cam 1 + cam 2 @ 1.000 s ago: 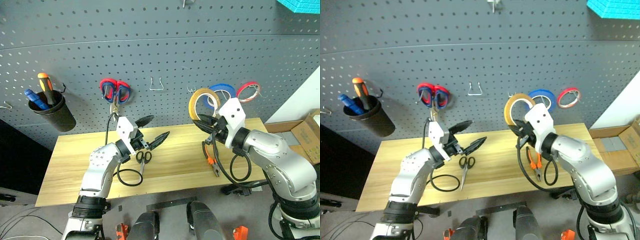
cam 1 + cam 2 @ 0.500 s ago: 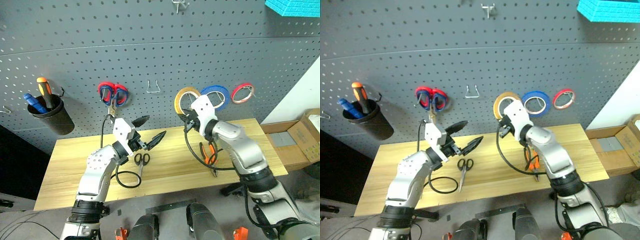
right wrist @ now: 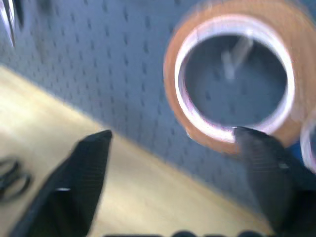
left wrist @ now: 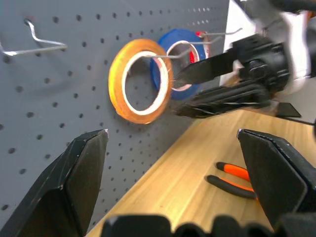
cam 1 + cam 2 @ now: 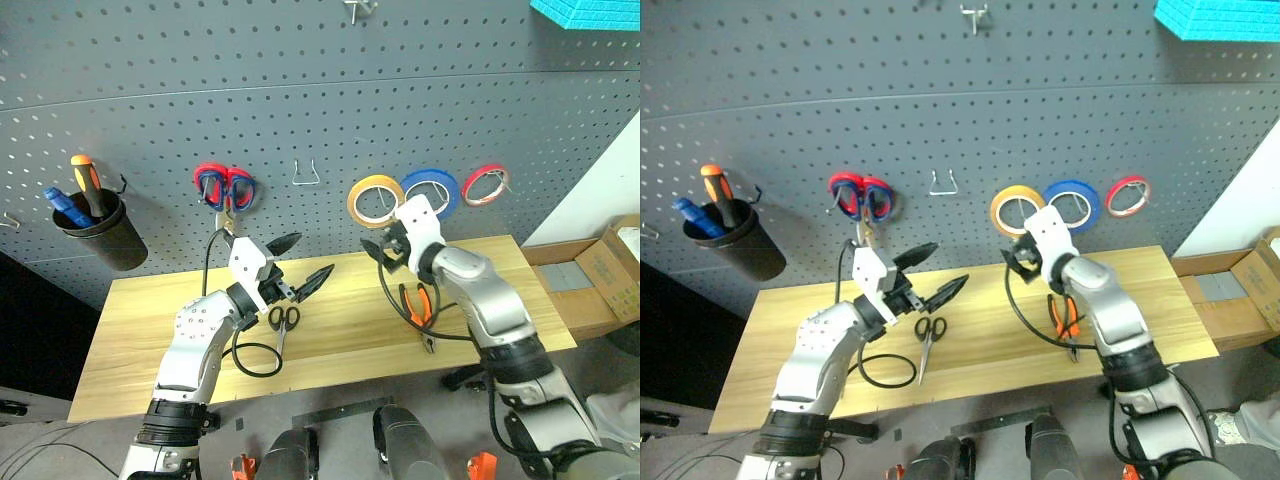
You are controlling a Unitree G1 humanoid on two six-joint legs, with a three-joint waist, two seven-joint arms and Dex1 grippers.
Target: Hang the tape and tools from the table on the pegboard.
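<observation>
So the palm-sized ring of yellow-tan translucent tape (image 5: pixel 375 200) is hanging on a metal hook on the big dark grey pegboard (image 5: pixel 300 90) dotted with small dark holes, with a blue tape ring (image 5: pixel 432 190) right beside it at 3 o'clock and a thinner red tape ring (image 5: pixel 488 183) further along the same way.

The right gripper (image 5: pixel 383 250) is sitting just below the yellow-tan ring, around its 6 o'clock, with its black fingers spread apart and nothing between them; in the right wrist view one fingertip (image 3: pixel 256 148) is overlapping the ring's lower edge, but I can't tell if it's actually touching.

The left gripper (image 5: pixel 300 262) is hovering over the long light yellowish wood plank table (image 5: pixel 150 320), also spread wide and gripping nothing.

The small scissors with black handles (image 5: pixel 282 322) are lying on the table right under it, at about 6 o'clock from the left gripper. The pliers with orange-and-black handles (image 5: pixel 418 310) are lying on the table too, at 6 o'clock from the right gripper.

Up on the pegboard, scissors with red-and-blue handles (image 5: pixel 226 188) are hanging at about 10 o'clock from the left gripper, and way off at 9 o'clock there's a black cup (image 5: pixel 105 232) holding an orange-and-black handled screwdriver (image 5: pixel 88 180).
</observation>
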